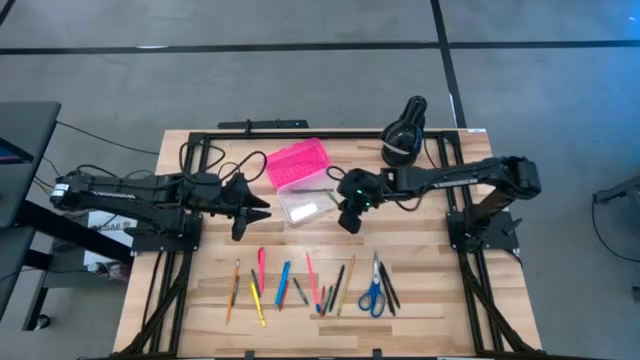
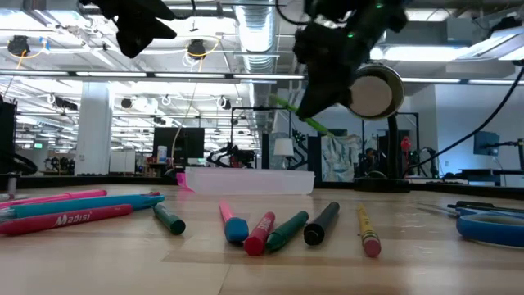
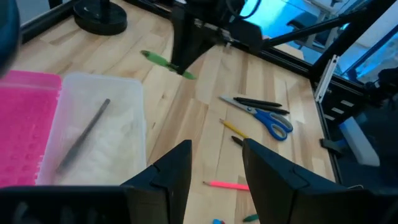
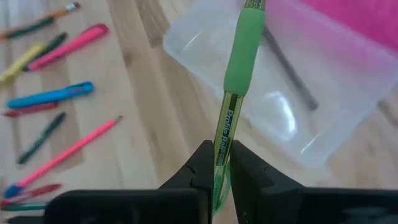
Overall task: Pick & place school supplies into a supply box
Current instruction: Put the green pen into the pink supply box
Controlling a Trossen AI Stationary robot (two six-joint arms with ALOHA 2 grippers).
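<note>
Your right pincer [image 4: 216, 163] grips a green pen [image 4: 239, 59] above the supply box's clear base [image 4: 283, 115], where one dark pencil [image 4: 289, 73] lies; your left pincer [image 3: 214, 165] hovers released beside the box.

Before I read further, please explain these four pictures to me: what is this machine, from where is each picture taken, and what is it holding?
It is a robot with two dark arms at a wooden table. One picture looks down from above, one looks level across the table, and two come from cameras on the arms' wrists.

The right gripper is shut on a green pen and holds it just beside the supply box, a clear case with its pink lid open. One dark pen already lies inside.

The left gripper is open, empty, and waits beside the box.

Nearer the table's front edge lie coloured pens and pencils and blue-handled scissors.
</note>
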